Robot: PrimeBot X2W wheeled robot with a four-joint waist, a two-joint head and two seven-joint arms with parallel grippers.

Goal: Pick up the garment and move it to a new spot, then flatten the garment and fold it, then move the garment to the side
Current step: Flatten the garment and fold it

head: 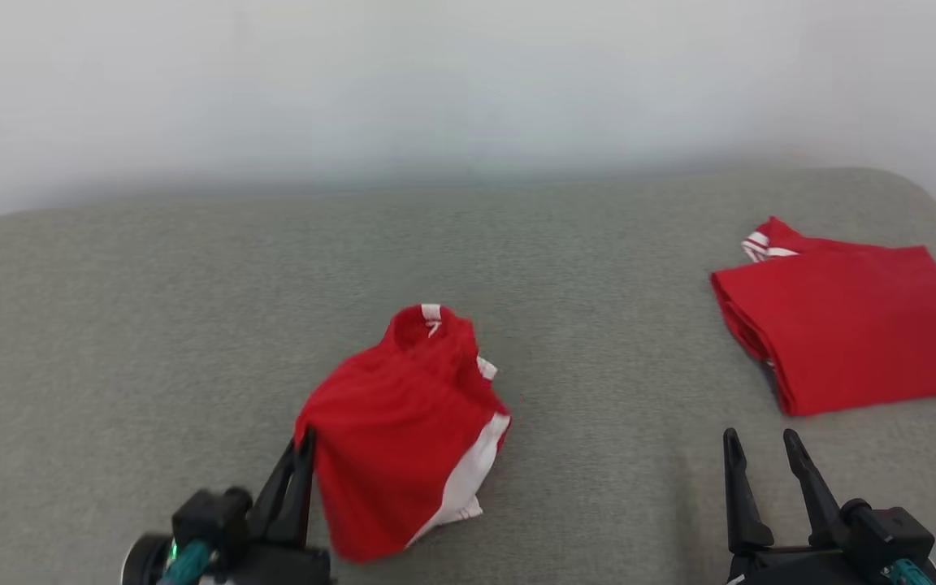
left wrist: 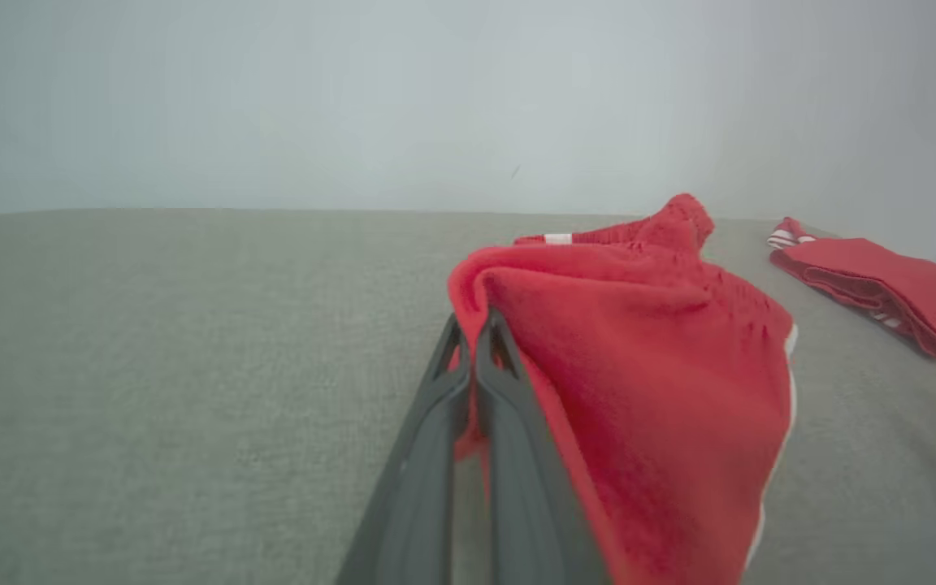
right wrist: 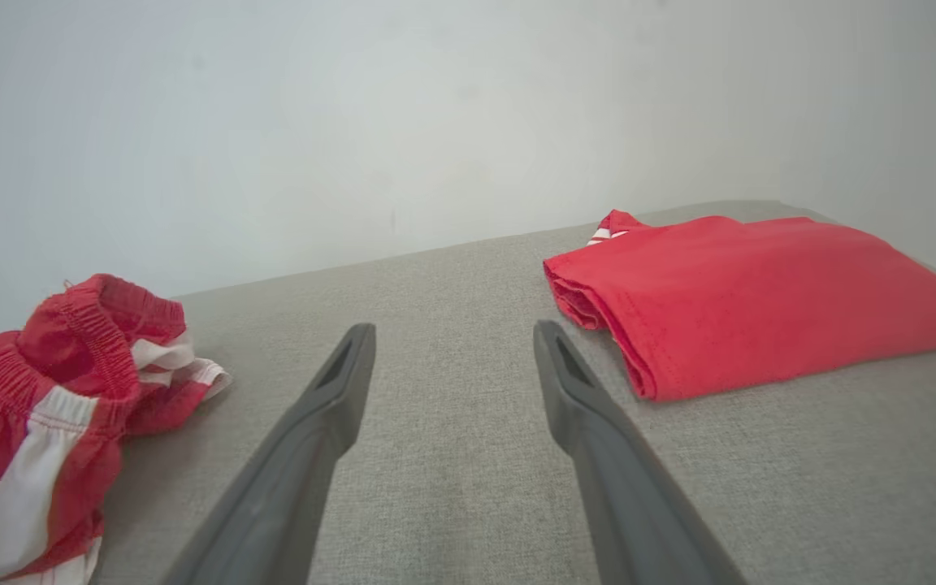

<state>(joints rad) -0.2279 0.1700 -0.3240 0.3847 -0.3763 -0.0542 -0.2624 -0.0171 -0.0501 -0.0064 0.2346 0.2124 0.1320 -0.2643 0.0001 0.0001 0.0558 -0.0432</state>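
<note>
A crumpled pair of red shorts (head: 403, 422) with white side stripes and an elastic waistband hangs partly lifted off the grey surface, near the front left. My left gripper (head: 304, 445) is shut on its left edge; in the left wrist view the red cloth (left wrist: 647, 357) is pinched between the fingertips of my left gripper (left wrist: 472, 325) and drapes off to the right. My right gripper (head: 756, 443) stands open at the front right, holding nothing. In the right wrist view, that gripper (right wrist: 452, 341) points over bare fabric, with the shorts (right wrist: 45, 406) off to its left.
A folded red garment (head: 850, 325) with white trim lies at the back right of the grey cushioned surface (head: 151, 325), also visible as a folded garment (right wrist: 752, 292) ahead of my right gripper. A pale wall (head: 468, 81) stands behind the surface's far edge.
</note>
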